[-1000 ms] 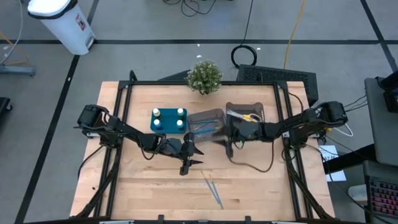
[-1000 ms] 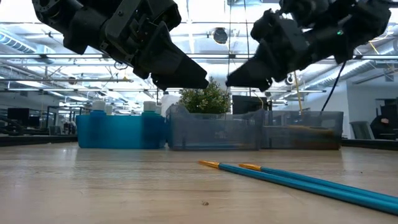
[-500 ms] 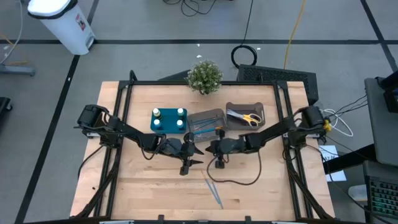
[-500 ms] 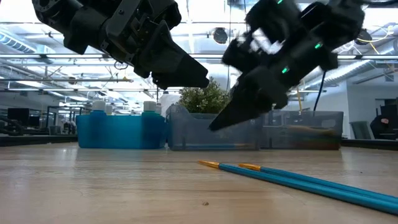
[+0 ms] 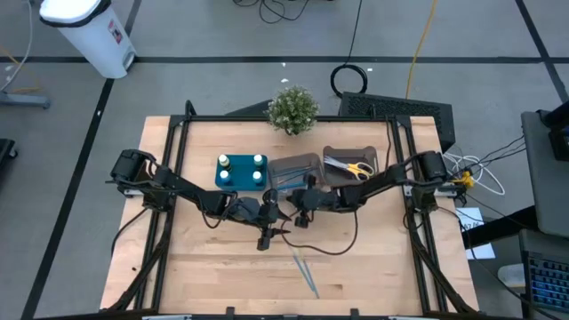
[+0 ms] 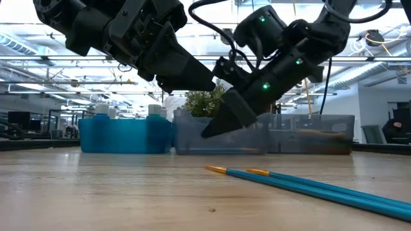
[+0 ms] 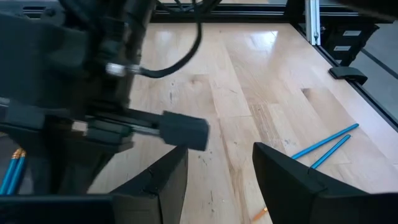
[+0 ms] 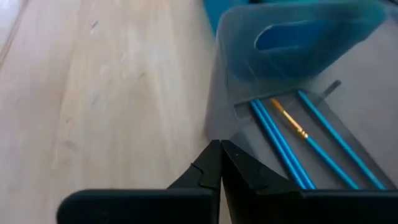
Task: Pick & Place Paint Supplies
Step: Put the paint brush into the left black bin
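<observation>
R tool [image 6: 209, 131] pinched fully closed, empty, hanging just off the front edge of the brush bin [image 5: 294, 172]. L tool [image 7: 217, 165] right beside it, fingers apart, nothing between them. Two blue brushes [image 5: 305, 270] lie loose on the counter [image 5: 213, 267], well in front of that bin; more sit inside it [image 8: 283, 146].

Risks, imo:
- arms v close, either one moving could clash
- R closed, can't grab w/o reopening
- thin brushes lie flat, fingertips may skid or roll them
</observation>
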